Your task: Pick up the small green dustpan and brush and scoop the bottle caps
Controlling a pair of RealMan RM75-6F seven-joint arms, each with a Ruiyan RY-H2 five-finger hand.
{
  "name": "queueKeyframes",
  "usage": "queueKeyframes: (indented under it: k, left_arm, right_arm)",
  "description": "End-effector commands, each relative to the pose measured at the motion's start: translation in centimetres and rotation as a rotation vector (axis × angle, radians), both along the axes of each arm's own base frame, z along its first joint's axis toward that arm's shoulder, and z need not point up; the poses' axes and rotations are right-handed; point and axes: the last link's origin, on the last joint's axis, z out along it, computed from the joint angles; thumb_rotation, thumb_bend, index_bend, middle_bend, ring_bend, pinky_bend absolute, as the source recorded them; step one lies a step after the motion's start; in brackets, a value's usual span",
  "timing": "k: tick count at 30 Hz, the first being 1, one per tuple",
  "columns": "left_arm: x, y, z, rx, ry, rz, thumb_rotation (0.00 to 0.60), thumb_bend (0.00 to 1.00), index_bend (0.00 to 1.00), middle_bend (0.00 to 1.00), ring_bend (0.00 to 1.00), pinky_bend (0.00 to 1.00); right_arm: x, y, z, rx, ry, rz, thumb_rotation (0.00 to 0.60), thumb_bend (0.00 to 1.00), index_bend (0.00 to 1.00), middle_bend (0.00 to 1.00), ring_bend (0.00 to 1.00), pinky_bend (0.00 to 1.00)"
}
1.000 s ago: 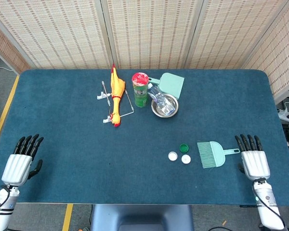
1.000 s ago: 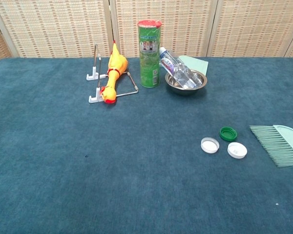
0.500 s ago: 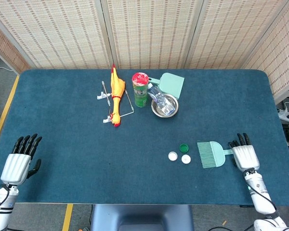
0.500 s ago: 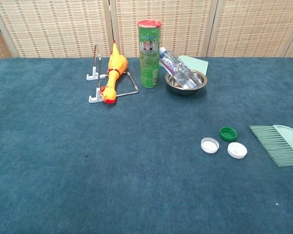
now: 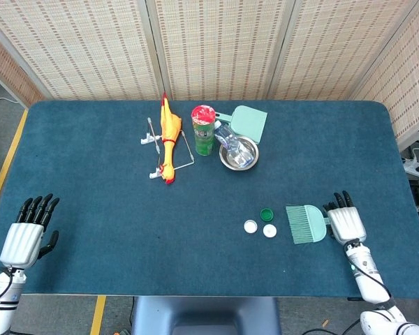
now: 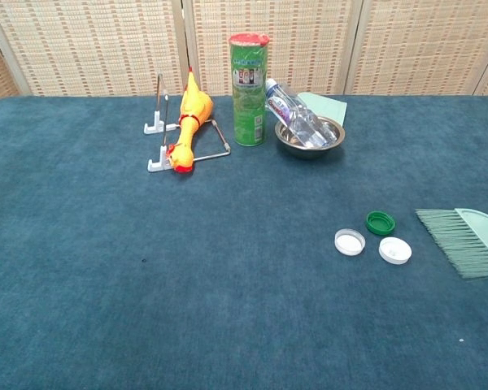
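Note:
The pale green brush (image 5: 305, 223) lies flat at the right front of the table, bristles pointing left. My right hand (image 5: 346, 222) lies over its handle with two fingers stretched out and the others bent, and the handle is hidden beneath it. Whether the hand touches the handle I cannot tell. Left of the bristles lie one green cap (image 5: 267, 214) and two white caps (image 5: 250, 226) (image 5: 269, 230). The chest view also shows the brush (image 6: 464, 240) and the green cap (image 6: 381, 223). The green dustpan (image 5: 248, 121) lies at the back, behind the steel bowl. My left hand (image 5: 28, 234) rests open at the left front edge.
A yellow rubber chicken (image 5: 170, 136) lies on a wire rack (image 5: 153, 139) at the back centre. Beside it stand a green canister (image 5: 204, 130) and a steel bowl (image 5: 246, 162) holding a plastic bottle (image 5: 228, 137). The dark blue table (image 5: 91, 188) is bare between my left hand and the caps.
My right hand has moved left from the table's right edge and now covers the brush handle. The left hand has barely shifted; the brush and caps lie as before.

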Motion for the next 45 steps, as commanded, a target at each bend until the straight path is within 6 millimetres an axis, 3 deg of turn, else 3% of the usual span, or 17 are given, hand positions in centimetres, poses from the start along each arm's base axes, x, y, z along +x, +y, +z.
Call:
queueKeyframes:
  k: [1, 31, 38, 45]
  left_arm:
    - [0.0, 0.0, -0.1, -0.003, 0.001, 0.001, 0.600, 0.45, 0.00, 0.00, 0.00, 0.06]
    - [-0.3, 0.2, -0.2, -0.003, 0.007, 0.013, 0.600, 0.46, 0.00, 0.00, 0.00, 0.06]
    - [-0.2, 0.2, -0.2, -0.003, 0.008, 0.011, 0.600, 0.46, 0.00, 0.00, 0.00, 0.06]
    - [-0.2, 0.1, -0.1, -0.001, 0.005, 0.009, 0.600, 0.46, 0.00, 0.00, 0.00, 0.06]
  right_arm:
    - [-0.2, 0.3, 0.3, -0.004, 0.002, -0.006, 0.600, 0.25, 0.38, 0.35, 0.09, 0.06]
    - [-0.4, -0.3, -1.3, 0.027, 0.012, -0.043, 0.600, 0.27, 0.50, 0.43, 0.16, 0.09]
    - [-0.2, -0.3, -1.4, 0.016, -0.007, -0.036, 0.600, 0.28, 0.62, 0.50, 0.21, 0.11]
    - [-0.1, -0.4, -1.6, -0.015, -0.051, -0.036, 0.600, 0.31, 0.83, 0.70, 0.37, 0.12]
